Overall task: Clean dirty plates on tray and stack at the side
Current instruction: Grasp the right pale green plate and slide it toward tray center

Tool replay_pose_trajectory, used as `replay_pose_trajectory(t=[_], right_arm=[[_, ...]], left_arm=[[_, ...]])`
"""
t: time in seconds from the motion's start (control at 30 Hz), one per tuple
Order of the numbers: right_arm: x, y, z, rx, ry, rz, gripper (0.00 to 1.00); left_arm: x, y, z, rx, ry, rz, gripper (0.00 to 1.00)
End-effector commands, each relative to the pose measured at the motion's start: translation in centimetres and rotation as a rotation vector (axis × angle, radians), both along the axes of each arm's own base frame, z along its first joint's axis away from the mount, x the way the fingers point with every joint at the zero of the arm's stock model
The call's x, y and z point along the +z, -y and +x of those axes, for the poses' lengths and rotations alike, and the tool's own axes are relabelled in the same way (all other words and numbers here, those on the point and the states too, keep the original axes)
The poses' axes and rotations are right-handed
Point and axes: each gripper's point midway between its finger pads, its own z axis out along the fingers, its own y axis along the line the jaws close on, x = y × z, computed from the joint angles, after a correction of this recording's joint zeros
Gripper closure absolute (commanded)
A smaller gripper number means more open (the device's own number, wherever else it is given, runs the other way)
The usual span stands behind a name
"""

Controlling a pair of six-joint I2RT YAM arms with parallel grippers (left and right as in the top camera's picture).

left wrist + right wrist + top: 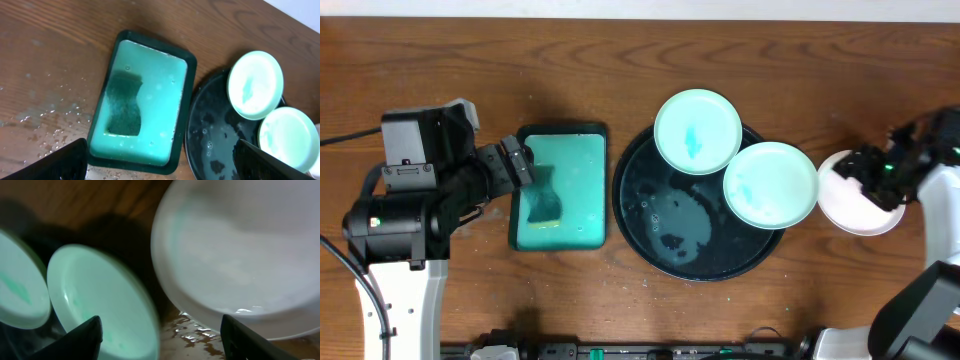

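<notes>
Plates: a teal-smeared plate (697,131) and a paler smeared plate (770,183) overlap the black tray's (670,238) right rim. A white plate (860,215) lies on the counter (470,60) right of the tray, under the spread right hand (850,170). The left hand (520,162), also spread, hovers near the sponge (544,200). The next step is probably lifting the white plate.

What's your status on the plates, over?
Left gripper open over sponge in basin. Right gripper open at white plate beside tray. Two smeared plates on tray. Nothing blocking.

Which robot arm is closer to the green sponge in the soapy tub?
Left. The left pincer is right beside the dark green sponge in the teal rectangular basin. The right pincer is far off, by the white round plate.
</notes>
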Motion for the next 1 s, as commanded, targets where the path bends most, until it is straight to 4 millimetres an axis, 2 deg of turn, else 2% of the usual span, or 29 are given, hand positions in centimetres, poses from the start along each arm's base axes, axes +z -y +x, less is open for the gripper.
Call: replay_pose_trajectory(t=[0.0,0.07,0.13,0.2,0.23,0.27,0.37,0.5,0.57,0.63,0.7,0.8,0.9,0.97], right_arm=[[-2.3,-1.3,-0.1,0.086,-0.088,-0.163,0.30],[-4.2,-1.8,-0.3,0.096,-0.128,-0.234,0.34],[-5.7,-2.6,-0.3,0.111,-0.140,-0.233,0.43],[-6.5,-3.4,-0.6,0.131,-0.147,-0.203,0.72],[-6.7,-3.6,-1.0,0.133,-0.161,-0.195,0.92],[-6.5,-3.6,-1.2,0.133,-0.167,-0.194,0.97],[-5.6,-3.8,-2.0,0.135,-0.175,-0.191,0.99],[-2.4,-4.1,-3.0,0.134,-0.127,-0.202,0.99],[-0.7,-5.2,-3.2,0.154,-0.078,-0.180,0.99],[1.2,-8.1,-3.1,0.231,0.007,-0.100,0.99],[2.1,-10.9,-3.1,0.348,0.059,-0.047,0.99],[1.5,-14.2,-3.8,0.464,0.047,-0.034,0.99],[-1.3,-17.6,-5.1,0.551,-0.012,-0.020,0.99],[-3.6,-18.5,-6.0,0.535,-0.072,-0.025,0.99]], left_arm=[[0.8,0.6,0.0,-0.054,0.029,-0.004,0.08],[0.8,0.6,0.0,-0.054,0.030,-0.004,0.08],[0.8,0.6,0.0,-0.054,0.030,-0.004,0.08],[0.8,0.6,0.0,-0.054,0.029,-0.004,0.08],[0.8,0.6,0.0,-0.054,0.030,-0.004,0.08],[0.8,0.6,0.0,-0.054,0.030,-0.004,0.08],[0.8,0.6,0.0,-0.054,0.029,-0.004,0.08],[0.7,0.6,0.0,-0.053,0.029,-0.004,0.08],[0.6,0.5,0.0,-0.053,0.024,-0.003,0.08],[0.5,0.4,0.0,-0.048,0.020,0.002,0.08],[0.2,0.1,0.0,-0.035,0.007,0.018,0.08],[-0.6,-0.2,-0.1,-0.026,-0.032,0.028,0.09],[-1.7,-0.4,-0.5,-0.020,-0.093,0.033,0.09],[-2.4,-0.6,-0.7,-0.012,-0.131,0.044,0.09]])
